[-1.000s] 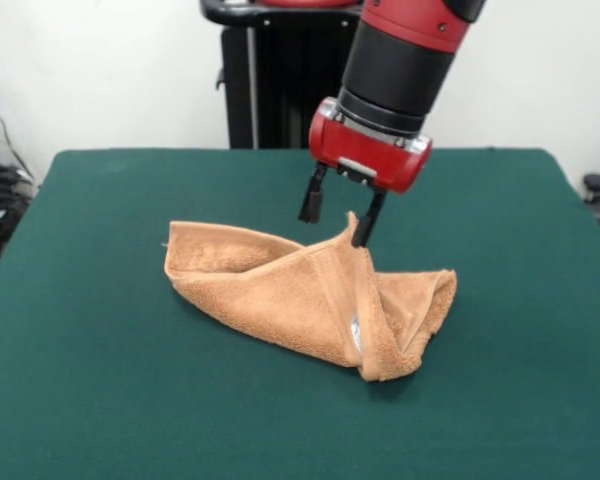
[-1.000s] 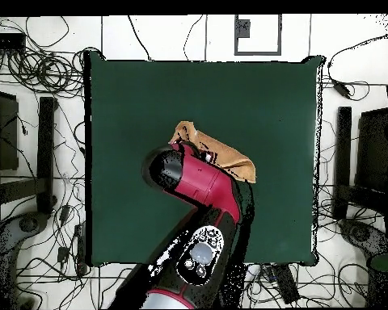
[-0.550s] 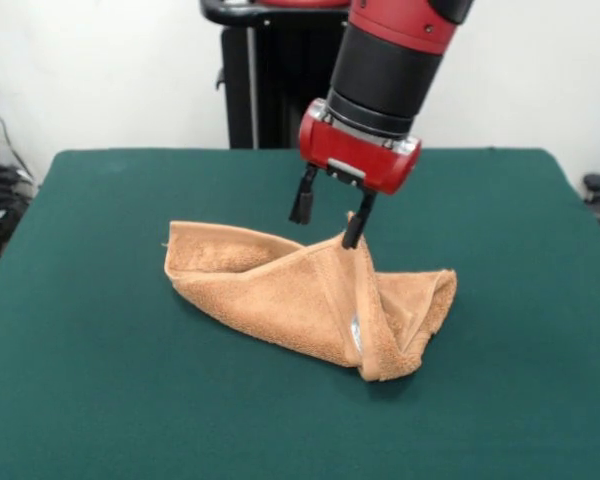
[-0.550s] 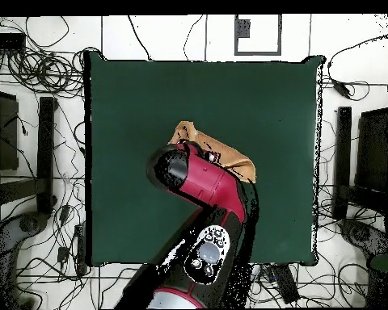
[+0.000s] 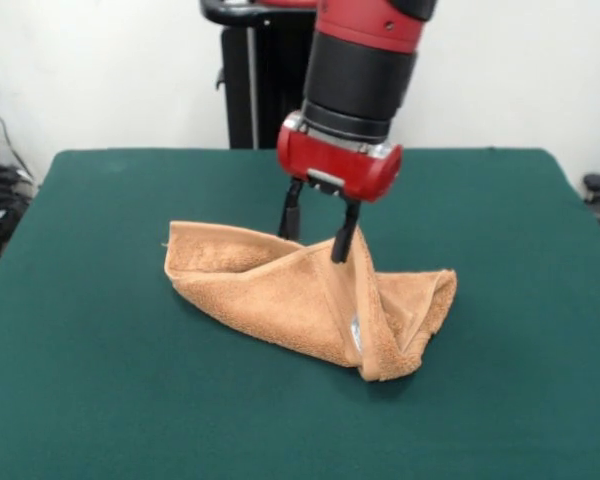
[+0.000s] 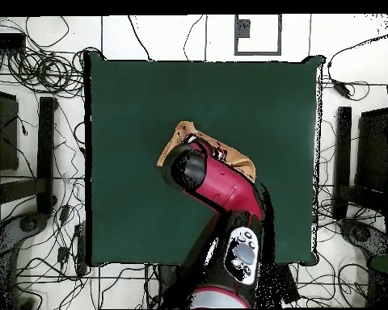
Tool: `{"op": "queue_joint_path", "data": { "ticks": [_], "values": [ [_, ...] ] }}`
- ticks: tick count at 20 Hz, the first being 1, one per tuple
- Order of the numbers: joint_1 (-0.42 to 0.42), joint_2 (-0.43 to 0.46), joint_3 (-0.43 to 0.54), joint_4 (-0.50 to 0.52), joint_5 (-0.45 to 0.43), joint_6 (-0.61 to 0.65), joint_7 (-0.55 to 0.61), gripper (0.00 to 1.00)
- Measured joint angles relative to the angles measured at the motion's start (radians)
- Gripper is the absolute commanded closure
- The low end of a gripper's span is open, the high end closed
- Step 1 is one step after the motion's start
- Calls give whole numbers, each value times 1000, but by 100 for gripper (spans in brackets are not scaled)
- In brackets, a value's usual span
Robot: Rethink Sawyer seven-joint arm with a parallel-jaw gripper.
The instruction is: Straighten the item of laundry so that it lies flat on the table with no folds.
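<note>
Hovering with fingers spread over the raised fold, the gripper holds nothing; the crumpled towel lies mid-table. A close here could likely catch both layers, dragging the bundle instead of unfolding it.

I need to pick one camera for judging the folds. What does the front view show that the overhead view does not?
Only the front view shows the tool's fingers open and apart over the towel's raised fold, and the towel's whole folded shape. Only the overhead view shows the full table outline and the cables on the floor around it; there the arm hides most of the towel. Both show the orange-tan towel on the green table.
</note>
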Motion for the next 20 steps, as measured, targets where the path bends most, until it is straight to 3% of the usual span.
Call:
{"op": "queue_joint_path", "data": {
  "ticks": [6,10,20],
  "values": [
    [-114,-38,138,61,1,-141,0,0],
    [-130,-43,178,78,1,-166,0,0],
    [-12,-44,164,80,9,-168,0,0]
  ]
}}
